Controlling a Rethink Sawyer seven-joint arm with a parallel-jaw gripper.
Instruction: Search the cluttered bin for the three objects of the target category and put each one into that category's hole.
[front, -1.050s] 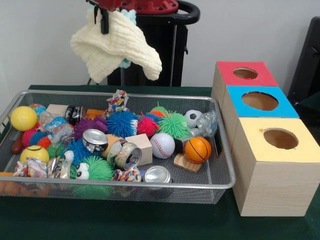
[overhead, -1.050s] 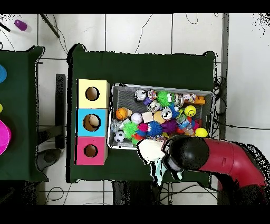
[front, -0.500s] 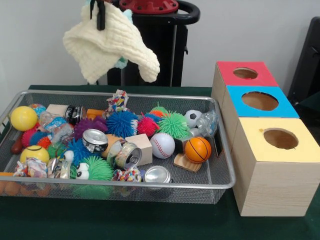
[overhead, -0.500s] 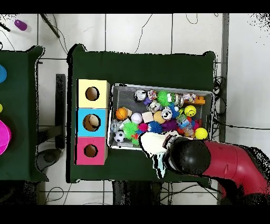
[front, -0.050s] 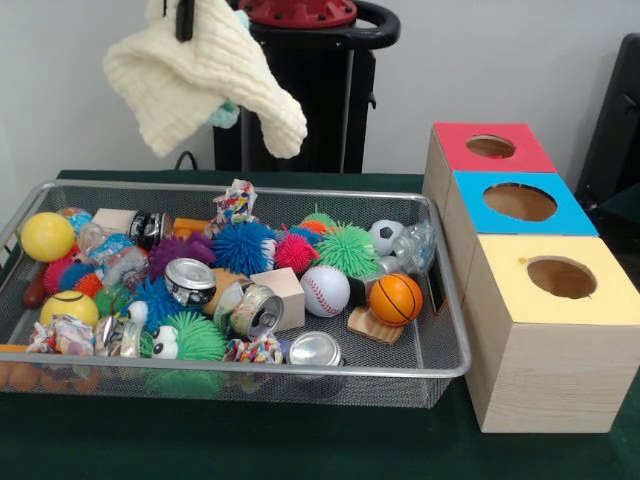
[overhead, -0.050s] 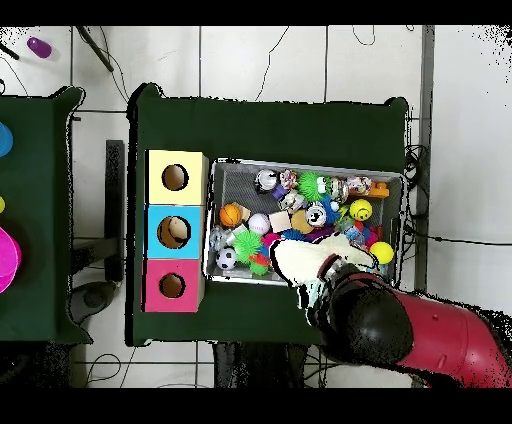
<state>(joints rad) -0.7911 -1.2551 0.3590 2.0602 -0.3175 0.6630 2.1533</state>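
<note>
Gripper (front, -0.050s: 184, 18): mostly cut off at the top edge of the front view; one dark finger shows against a cream knitted cloth (front, -0.050s: 195, 80), which hangs from it well above the bin. The finger spread cannot be made out, yet the cloth is plainly held.
Cloth: thick, ribbed, pale cream, drooping in two lobes, with a bit of pale turquoise showing behind it. From overhead it (overhead, -0.050s: 305, 262) covers part of the bin's lower edge.
Arm (overhead, -0.050s: 420, 335): red and black, hiding the gripper from overhead.
Bin (front, -0.050s: 440, 330): grey wire mesh tray on the green table (front, -0.050s: 300, 440), crowded; its left end is cut off in the front view.
Boxes: three wooden boxes in a row beside the bin, each with one round hole: red top (front, -0.050s: 490, 146), blue top (front, -0.050s: 520, 202), yellow top (front, -0.050s: 560, 278).
Balls: baseball (front, -0.050s: 325, 290), basketball (front, -0.050s: 396, 299), soccer ball (front, -0.050s: 385, 236), two yellow balls (front, -0.050s: 47, 236).
Spiky balls: several, blue (front, -0.050s: 243, 247), green (front, -0.050s: 347, 249), pink, purple; exact count hard to tell.
Cans: at least three shiny ones (front, -0.050s: 189, 280), some half buried.
Blocks: one pale wooden cube (front, -0.050s: 284, 296) clearly seen.
</note>
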